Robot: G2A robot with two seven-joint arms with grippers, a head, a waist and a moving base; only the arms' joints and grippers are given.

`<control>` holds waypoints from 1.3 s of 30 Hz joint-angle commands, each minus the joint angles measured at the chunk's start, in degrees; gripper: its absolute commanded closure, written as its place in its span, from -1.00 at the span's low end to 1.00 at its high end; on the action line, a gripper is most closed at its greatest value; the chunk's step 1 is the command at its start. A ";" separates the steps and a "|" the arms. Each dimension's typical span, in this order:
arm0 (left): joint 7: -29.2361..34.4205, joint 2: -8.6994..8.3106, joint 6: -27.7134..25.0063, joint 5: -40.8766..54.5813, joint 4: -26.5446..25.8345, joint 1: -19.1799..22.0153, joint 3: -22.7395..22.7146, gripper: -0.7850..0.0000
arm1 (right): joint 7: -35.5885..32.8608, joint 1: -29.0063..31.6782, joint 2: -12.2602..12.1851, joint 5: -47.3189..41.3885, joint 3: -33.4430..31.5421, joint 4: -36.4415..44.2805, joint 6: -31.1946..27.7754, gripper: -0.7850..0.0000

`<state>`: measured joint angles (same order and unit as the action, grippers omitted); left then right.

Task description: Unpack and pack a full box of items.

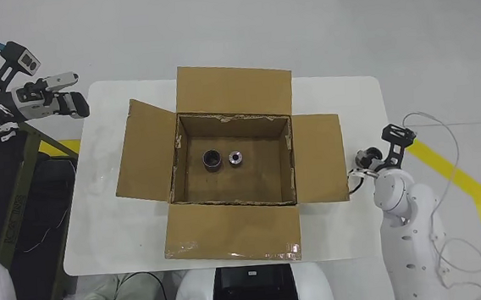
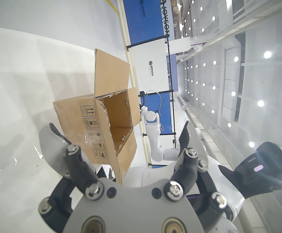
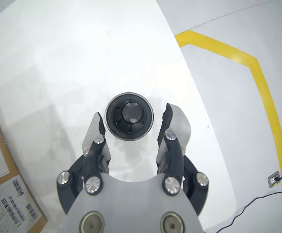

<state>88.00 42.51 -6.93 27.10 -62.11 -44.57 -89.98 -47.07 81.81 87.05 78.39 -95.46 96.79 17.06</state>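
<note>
Cardboard box holds two round parts; black part sits outside, flanked by spread-open right gripper; left gripper spread, empty; unpacking judged incomplete.

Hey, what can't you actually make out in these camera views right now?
Top view: the right gripper covers the black round part below it.
Top view: the dark part and the silvery part in the box are too small to identify.
Left wrist view: the box's near wall hides its floor.
</note>
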 commanded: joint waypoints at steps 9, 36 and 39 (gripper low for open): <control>0.00 0.00 0.00 0.00 0.00 0.00 0.00 -1.00 | 0.57 -1.92 -0.28 0.83 1.44 -2.09 0.38 -0.33; 0.00 0.00 0.00 0.00 0.00 0.00 0.00 -1.00 | -0.08 2.34 -0.97 1.15 3.09 8.98 1.37 1.00; 0.00 0.00 0.00 0.00 0.00 0.00 0.00 -1.00 | 0.19 3.85 -1.00 1.67 3.65 13.08 1.51 1.00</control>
<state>88.00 42.51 -6.93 27.10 -62.11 -44.57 -89.98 -46.93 85.10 86.07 79.75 -92.03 108.24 18.52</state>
